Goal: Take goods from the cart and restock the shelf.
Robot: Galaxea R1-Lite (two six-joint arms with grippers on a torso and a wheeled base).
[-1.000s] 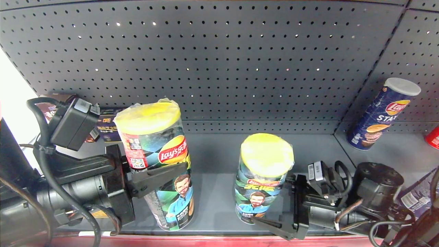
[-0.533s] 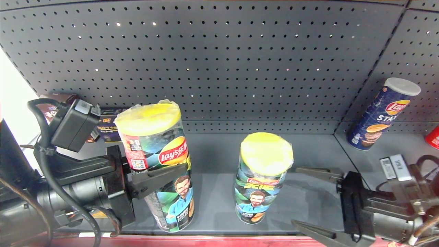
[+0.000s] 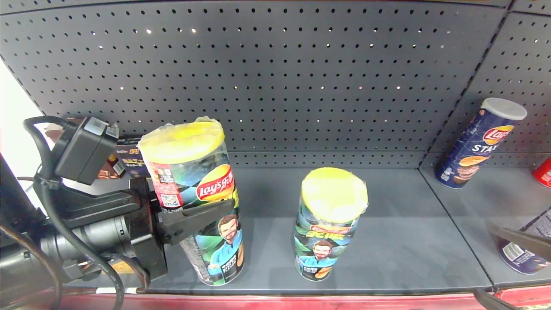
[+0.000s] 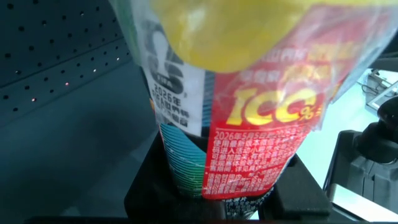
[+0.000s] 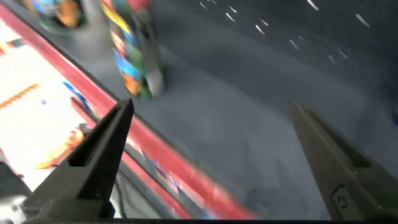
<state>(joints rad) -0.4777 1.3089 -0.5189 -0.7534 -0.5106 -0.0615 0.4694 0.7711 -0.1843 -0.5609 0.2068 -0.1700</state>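
Left tool (image 3: 205,218) clamped round the middle of a tall cylindrical chip can with yellow plastic lid and film wrap (image 3: 189,172). Can upright at the front left of the dark grey metal shelf (image 3: 409,241); base possibly touching the shelf, hard to tell. Matching yellow-lidded can (image 3: 329,224) stands free mid-shelf, apart from it. Right tool (image 5: 211,109) fingers spread wide, holding nothing, off the shelf's red front edge (image 3: 301,301).
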